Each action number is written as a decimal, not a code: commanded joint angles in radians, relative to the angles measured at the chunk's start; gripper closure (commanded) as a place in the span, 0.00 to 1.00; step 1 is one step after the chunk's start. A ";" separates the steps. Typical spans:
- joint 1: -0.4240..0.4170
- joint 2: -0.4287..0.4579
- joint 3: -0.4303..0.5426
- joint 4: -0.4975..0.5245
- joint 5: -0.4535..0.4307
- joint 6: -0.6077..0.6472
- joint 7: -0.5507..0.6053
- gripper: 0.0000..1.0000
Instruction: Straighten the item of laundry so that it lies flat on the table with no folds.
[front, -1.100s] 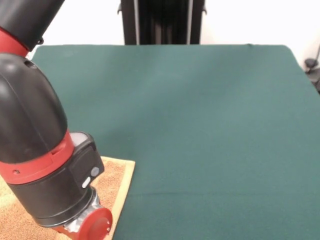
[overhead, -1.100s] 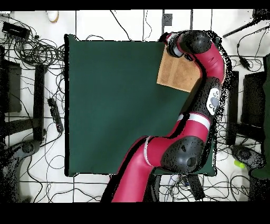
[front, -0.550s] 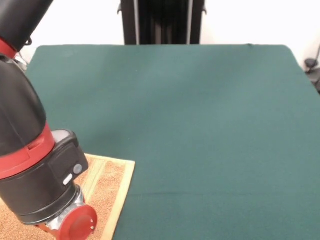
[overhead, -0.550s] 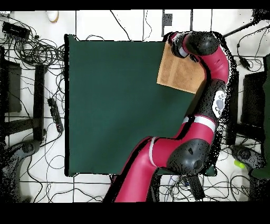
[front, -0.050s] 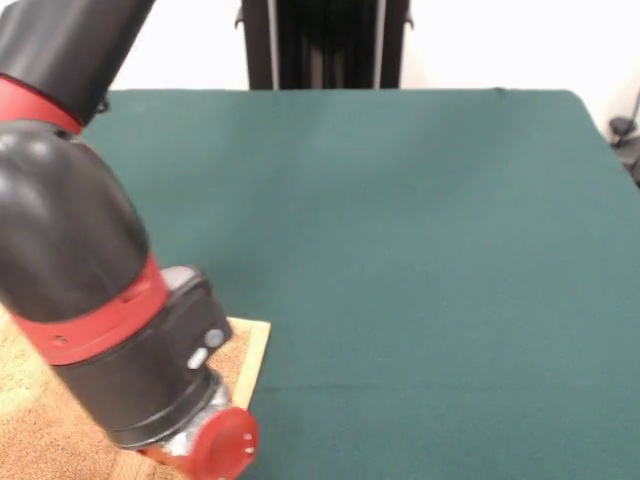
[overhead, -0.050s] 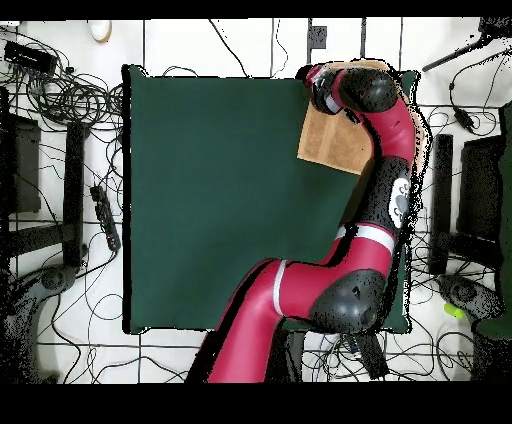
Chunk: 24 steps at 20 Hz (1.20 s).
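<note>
The dark green tabletop (overhead, -0.050s: 215, 200) filled the middle of the overhead view, most of it bare. An orange-tan towel (overhead, -0.050s: 328, 145) lay at its top right corner, its left edge straight and slightly slanted, its right part hidden under the robot. The red and black arm (overhead, -0.050s: 385, 190) rose from the bottom edge, bent at a black elbow near the tabletop's lower right corner, and ran up along the right side to end over the towel's top edge. The end of the arm (overhead, -0.050s: 322, 88) sat there; its fingers could not be made out. Cables (overhead, -0.050s: 70, 95) lay tangled on the floor at the left.
</note>
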 joint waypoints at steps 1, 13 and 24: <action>0.137 -0.229 0.363 0.483 -0.200 -0.257 -0.140 1.00; 0.114 -0.404 0.422 0.713 -0.419 -0.326 -0.132 1.00; -0.028 -0.033 0.031 -0.029 -0.266 0.193 0.091 1.00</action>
